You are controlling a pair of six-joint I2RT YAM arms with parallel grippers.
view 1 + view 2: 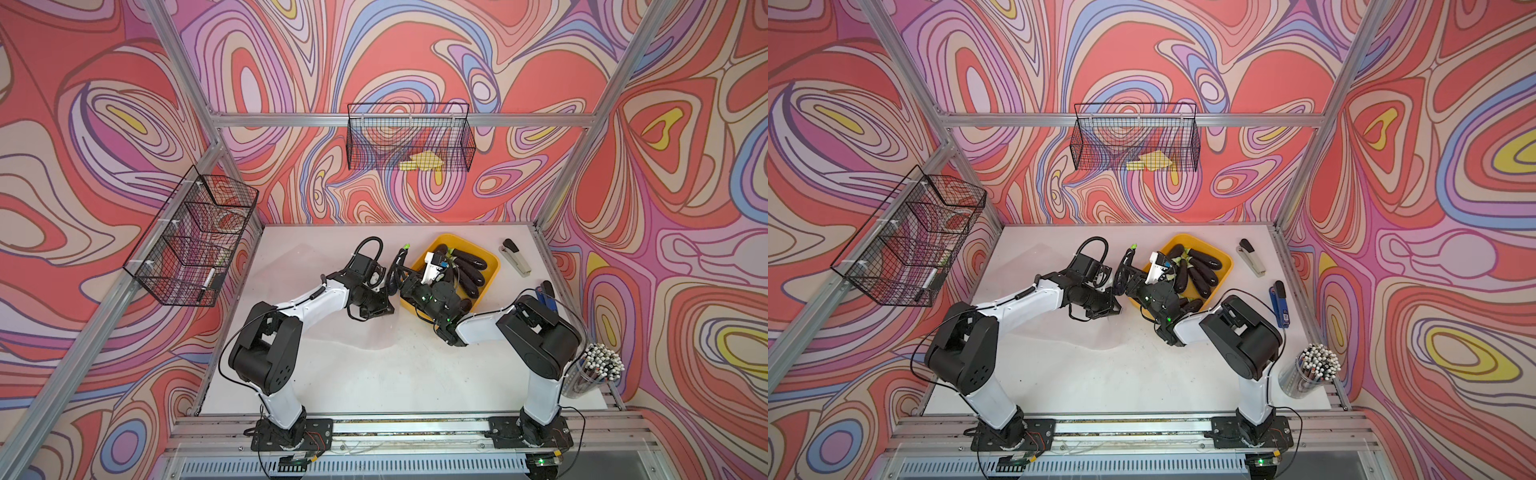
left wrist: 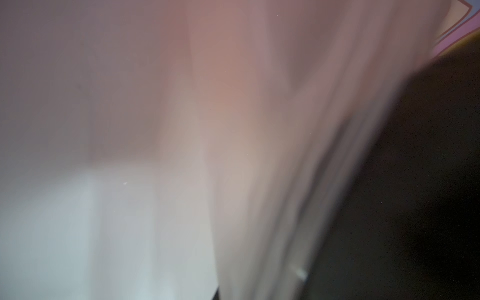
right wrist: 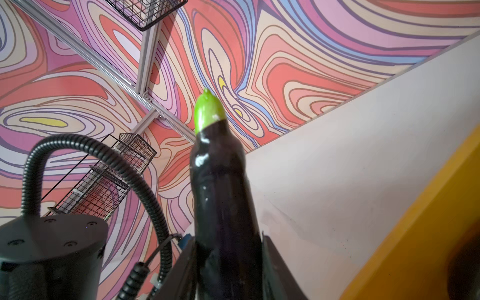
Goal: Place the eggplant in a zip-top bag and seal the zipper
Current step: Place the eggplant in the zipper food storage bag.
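A dark purple eggplant [image 3: 220,181] with a green stem end stands out from my right gripper [image 3: 228,244], which is shut on its lower body. In both top views this eggplant [image 1: 396,266] [image 1: 1126,270] hangs just left of the yellow tray, stem pointing to the back wall. My left gripper [image 1: 384,286] is close beside it, its fingers hidden under the wrist. The clear zip-top bag [image 1: 361,332] [image 1: 1096,336] spreads over the table below the left arm. Blurred bag film [image 2: 233,155] fills the left wrist view, so the jaws are hidden.
A yellow tray [image 1: 490,259] holds several more eggplants [image 1: 469,259]. A stapler [image 1: 515,257] and a blue tool [image 1: 546,295] lie at the right. A cup of pens [image 1: 598,370] stands front right. Wire baskets [image 1: 195,237] [image 1: 409,141] hang on the walls.
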